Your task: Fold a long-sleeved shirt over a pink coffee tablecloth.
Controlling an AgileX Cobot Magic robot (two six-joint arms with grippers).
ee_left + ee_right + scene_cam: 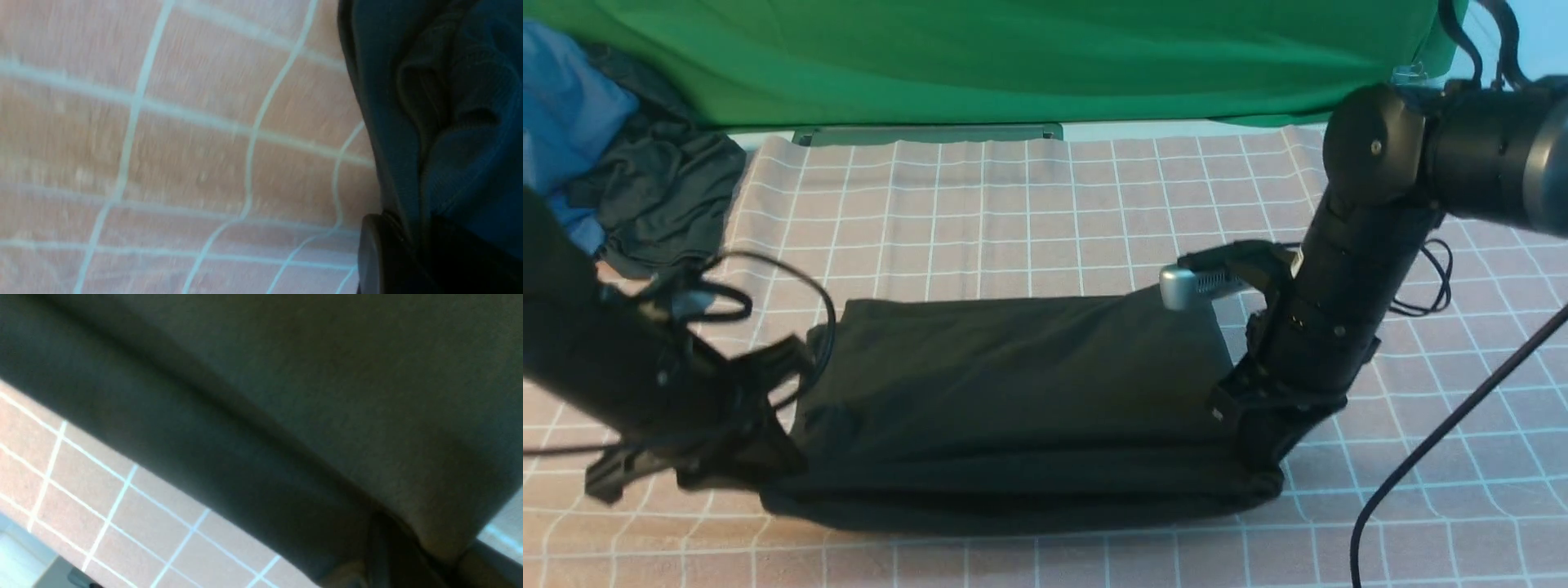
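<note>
Both grippers sit at the near corners of the long-sleeved shirt point(1013, 392), which lies as a compact rectangular bundle in the middle of the pink tablecloth point(1029, 212). Sleeves are no longer spread out; several stacked layers show along the near edge, so the fold is judged well advanced.

Status of end effectors:
- Left gripper point(768, 453): at the near left corner. In the left wrist view a dark finger point(380, 253) presses against a bunched fold of black knit, so the jaws are judged clamped on the shirt.
- Right gripper point(1262, 453): at the near right corner. In the right wrist view fabric runs into the jaws, so they are judged clenched on the shirt.

Remaining work, as a judgement: one more fold of the near edge over the bundle, or release and smoothing.

Not determinable:
- The chest print and neckline are not visible.
- Left arm is motion-blurred in the front view; its fingertips cannot be resolved there.
- How many layers each gripper holds cannot be told.
- A heap of other clothes point(645, 188) lies at the far left, well apart.
</note>
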